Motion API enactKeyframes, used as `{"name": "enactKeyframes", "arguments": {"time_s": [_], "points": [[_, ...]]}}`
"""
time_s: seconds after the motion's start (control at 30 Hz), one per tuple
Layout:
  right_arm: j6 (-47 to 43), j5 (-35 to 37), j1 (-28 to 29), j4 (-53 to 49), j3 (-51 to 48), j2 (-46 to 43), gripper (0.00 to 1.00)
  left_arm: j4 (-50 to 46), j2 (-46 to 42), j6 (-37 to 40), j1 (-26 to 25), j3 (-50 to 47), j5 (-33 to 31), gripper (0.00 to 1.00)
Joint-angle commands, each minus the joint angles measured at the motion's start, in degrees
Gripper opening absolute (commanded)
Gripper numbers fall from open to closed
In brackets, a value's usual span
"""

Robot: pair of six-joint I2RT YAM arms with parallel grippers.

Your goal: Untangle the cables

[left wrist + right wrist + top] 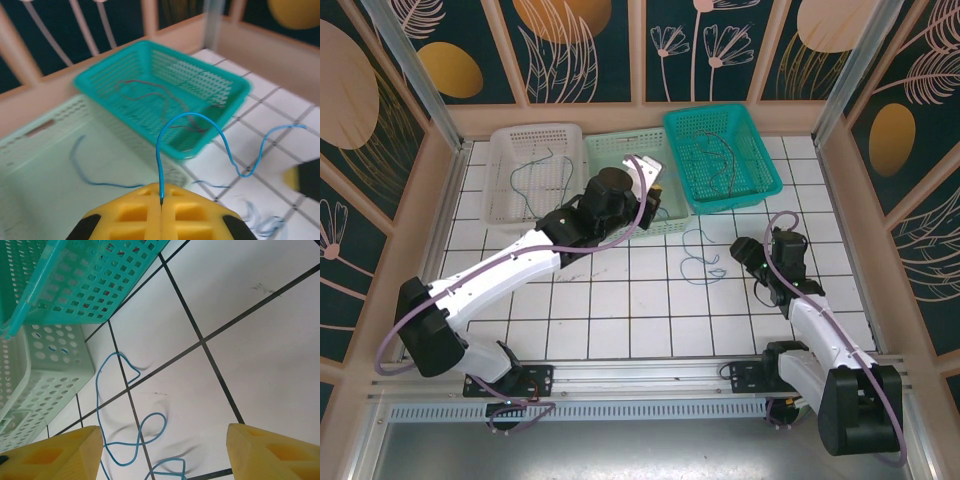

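From where I stand, the left gripper [161,196], bottom centre of its wrist view, has its jaws clenched on the tip of a blue cable [172,122]. The cable arcs up and trails right over the table [300,102], beside the pale green basket [20,145]. This looks like the sorting step, with one strand being drawn clear.

More blue cable [107,390] lies coiled on the tiles under the right gripper [162,435], whose jaws are released and wide. I can't tell whether it is the same strand.

Reddish and dark cables [150,95] sit in the teal basket [220,82].

Next I'd expect the lifted strand to be released into the pale green basket.
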Motion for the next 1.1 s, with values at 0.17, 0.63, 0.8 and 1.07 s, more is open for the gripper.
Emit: {"name": "enactKeyframes", "arguments": {"time_s": [0.17,0.63,0.8,1.07], "points": [[-1.45,-2.29,0.95,0.64,0.59,0.40,0.66,0.00,5.51,-0.58,5.81,0.90,-10.16,0.00],[-3.54,-3.17,3.65,-0.09,0.76,1.66,0.66,-1.14,19.07,-9.03,17.77,7.25,-0.95,0.72],[-6.40,-1.89,4.69,-1.80,2.17,3.27,0.65,2.84,16.20,-10.14,16.62,2.43,6.06,0.98],[-5.65,-0.53,5.25,-2.13,3.04,7.59,0.63,7.75,6.74,-4.22,11.62,-5.62,11.27,0.99]]}}
